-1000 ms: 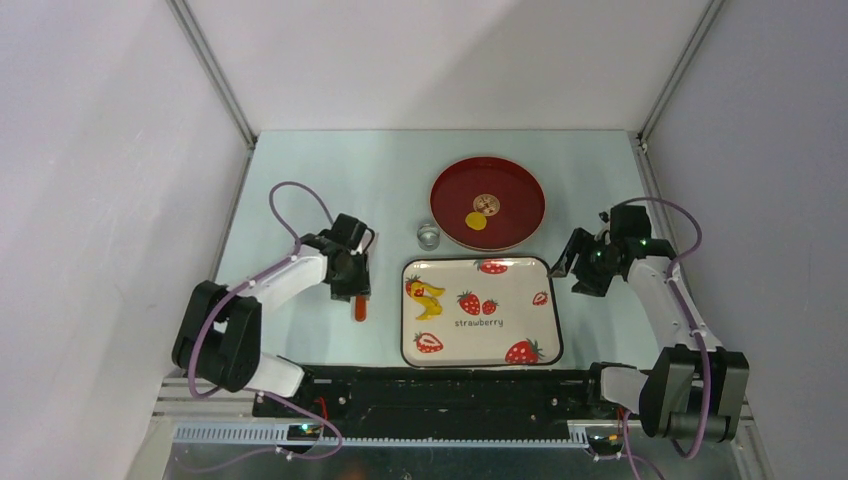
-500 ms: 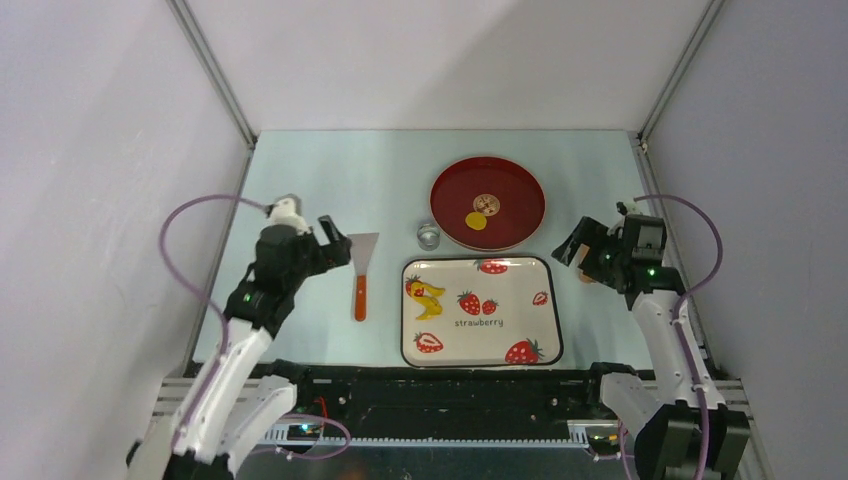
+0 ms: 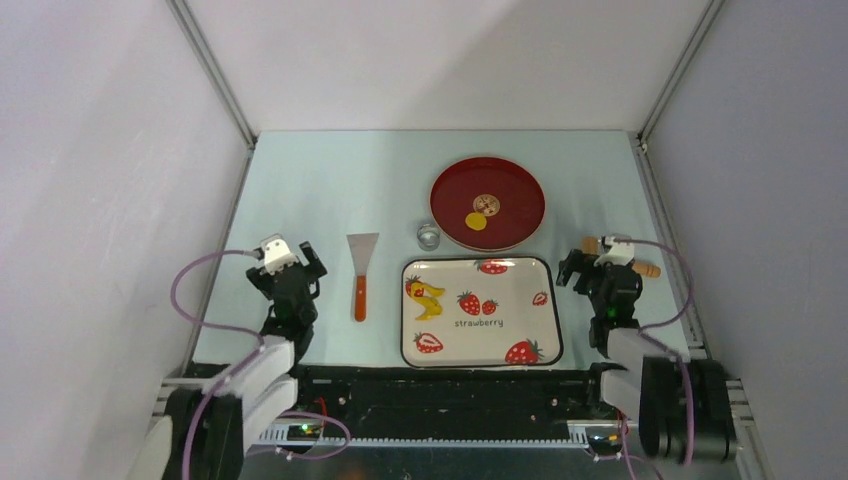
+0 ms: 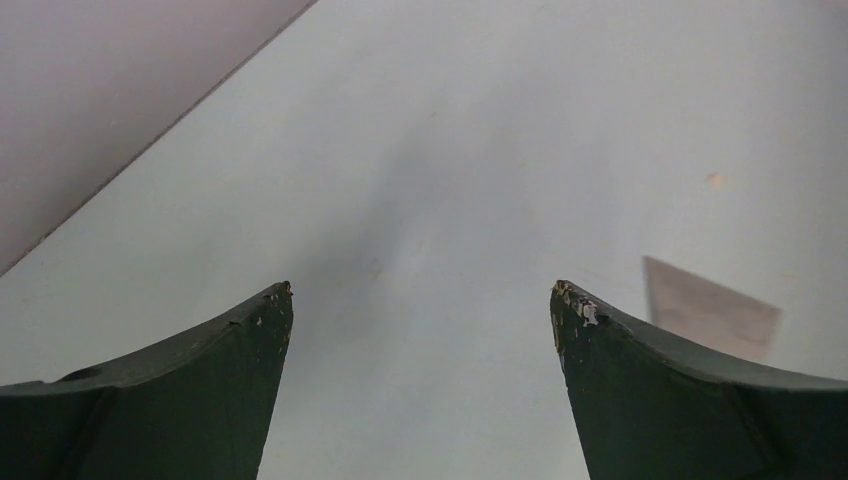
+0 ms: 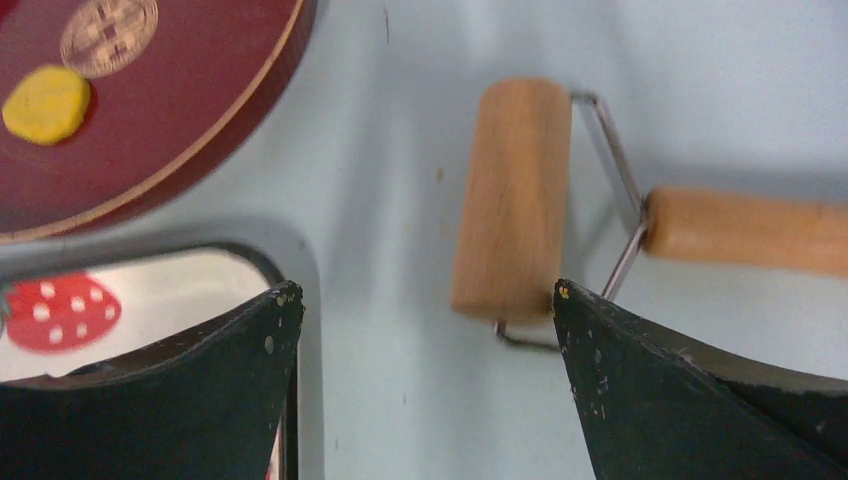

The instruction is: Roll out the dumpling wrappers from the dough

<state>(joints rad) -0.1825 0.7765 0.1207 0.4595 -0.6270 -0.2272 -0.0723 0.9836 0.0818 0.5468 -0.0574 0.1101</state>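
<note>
The dough is an irregular yellow patch on the left of the strawberry tray. One round yellow dumpling wrapper lies on the red plate. My left gripper is open over bare table, left of the scraper. My right gripper is open and empty, just right of the tray's edge. The wooden roller lies on the table just beyond it, partly hidden in the top view.
A small clear glass cup stands between plate and tray. A round patterned stamp sits on the plate. The scraper's blade shows at the right of the left wrist view. Walls close in on both sides.
Both arms have moved and turned. The left gripper let go of the scraper and the right left the roller; both opened wide.
</note>
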